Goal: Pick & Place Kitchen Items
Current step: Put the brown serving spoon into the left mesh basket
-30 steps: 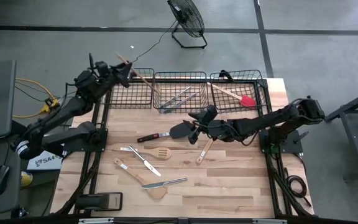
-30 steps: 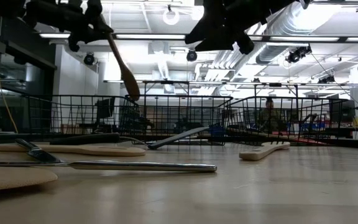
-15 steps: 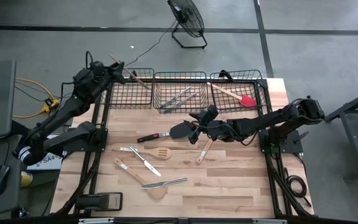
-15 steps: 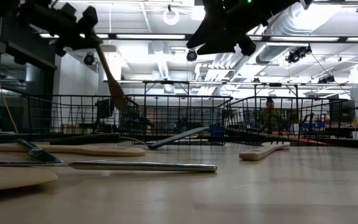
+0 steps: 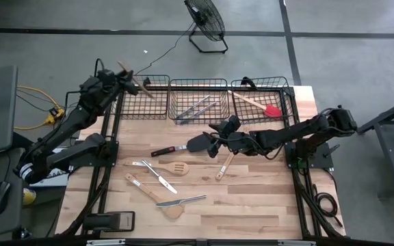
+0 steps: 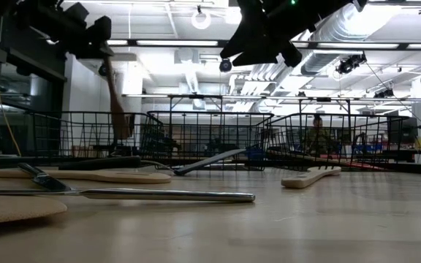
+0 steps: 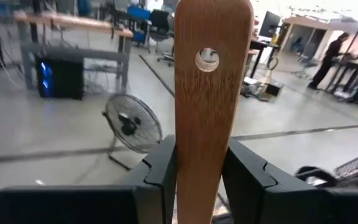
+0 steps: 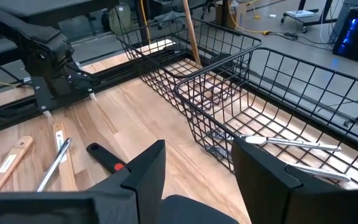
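Note:
My left gripper (image 5: 123, 76) is shut on a light wooden spoon (image 5: 137, 80) over the left black wire basket (image 5: 146, 106), at the table's far left. My right gripper (image 5: 215, 141) is open and empty. It hovers above the table's middle, just right of the head of a black turner (image 5: 198, 142) that lies on the table. In its wrist view (image 8: 197, 168) the turner's black handle (image 8: 103, 155) shows ahead. The middle basket (image 5: 197, 92) holds silver metal pieces (image 5: 197, 108). The right basket (image 5: 260, 92) holds a red-headed spatula (image 5: 264, 106). My left gripper pinches the spoon's handle (image 7: 197, 165) between its two fingers, a little below the holed free end (image 7: 207, 59), which sticks out past the fingertips. The fingers lie across the handle. The spoon is lifted clear and hangs steeply, head (image 6: 119, 123) down at the height of the left basket's rim.
On the table's near half lie a slotted wooden spatula (image 5: 174, 168), two silver knives (image 5: 157, 175) (image 5: 183, 200), a long wooden spatula (image 5: 149, 190) and a wooden spoon (image 5: 223, 166). A fan (image 5: 207, 20) stands on the floor beyond the baskets.
My left gripper has gone toward the table's left edge with the spoon. The spoon has tipped from a slant to nearly upright, and its head has sunk from above the left basket's rim to the rim's height. My right gripper has kept still.

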